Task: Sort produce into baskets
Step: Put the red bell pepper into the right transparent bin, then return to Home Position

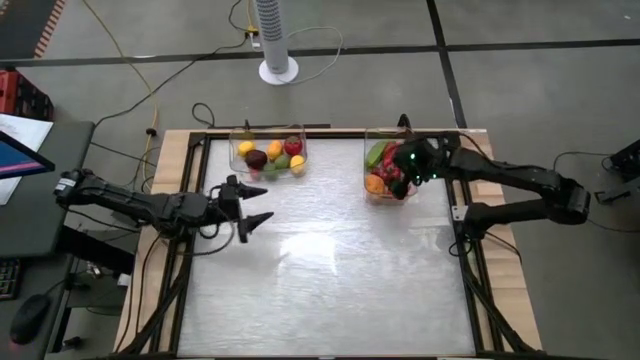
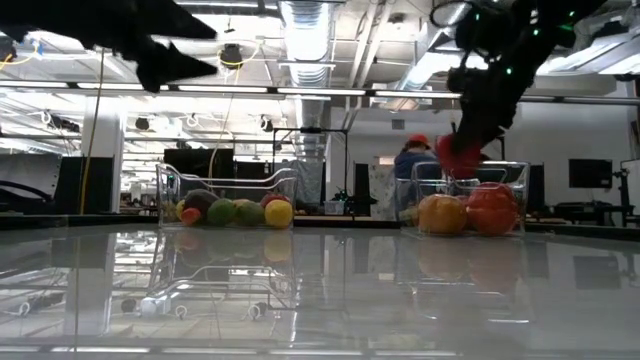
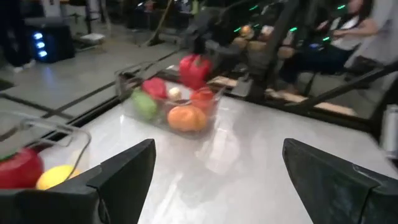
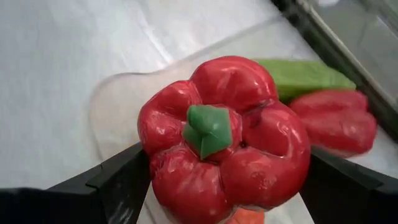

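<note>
Two clear baskets stand at the table's far side: the left basket (image 1: 268,155) holds several pieces, yellow, red, green and dark purple; the right basket (image 1: 388,168) holds green, red and orange pieces. My right gripper (image 1: 400,180) is shut on a red bell pepper (image 4: 224,140) above the right basket; it also shows in the low view (image 2: 458,156) and the left wrist view (image 3: 194,70). My left gripper (image 1: 258,205) is open and empty above the table, just in front of the left basket. My right gripper pinches the red bell pepper between its two fingers, one on each of its sides (image 4: 149,165), the green stem end (image 4: 208,129) facing the wrist camera. The fingers point down from above. The pepper is lifted clear, just above the produce in the right basket.
The table's near and middle parts are bare glossy surface (image 1: 330,280). A black frame rail runs along the table's sides (image 1: 470,270). A white fan column (image 1: 278,40) stands beyond the far edge. A person (image 2: 412,165) shows in the room behind the table.
</note>
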{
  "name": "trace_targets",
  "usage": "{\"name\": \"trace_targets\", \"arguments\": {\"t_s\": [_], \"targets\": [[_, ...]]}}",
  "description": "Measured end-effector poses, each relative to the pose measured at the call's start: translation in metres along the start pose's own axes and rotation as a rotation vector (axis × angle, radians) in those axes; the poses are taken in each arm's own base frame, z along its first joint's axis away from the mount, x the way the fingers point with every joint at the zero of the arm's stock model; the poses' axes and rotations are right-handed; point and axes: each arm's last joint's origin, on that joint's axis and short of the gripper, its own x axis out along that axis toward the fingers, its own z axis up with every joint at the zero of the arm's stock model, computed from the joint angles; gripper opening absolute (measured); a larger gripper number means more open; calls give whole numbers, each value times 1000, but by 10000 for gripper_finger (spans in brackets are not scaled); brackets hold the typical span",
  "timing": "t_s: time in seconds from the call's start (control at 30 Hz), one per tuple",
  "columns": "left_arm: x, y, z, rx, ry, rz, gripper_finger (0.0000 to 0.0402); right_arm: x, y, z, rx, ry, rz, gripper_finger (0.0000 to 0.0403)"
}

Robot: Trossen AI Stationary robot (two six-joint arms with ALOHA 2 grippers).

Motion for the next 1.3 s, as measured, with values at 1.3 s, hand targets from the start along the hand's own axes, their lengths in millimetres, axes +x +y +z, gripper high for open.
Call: {"name": "trace_targets", "arguments": {"t_s": [1.3], "targets": [[22, 9, 3, 259, 73, -69, 338, -49, -2, -12, -12, -283, -2, 377]]}}
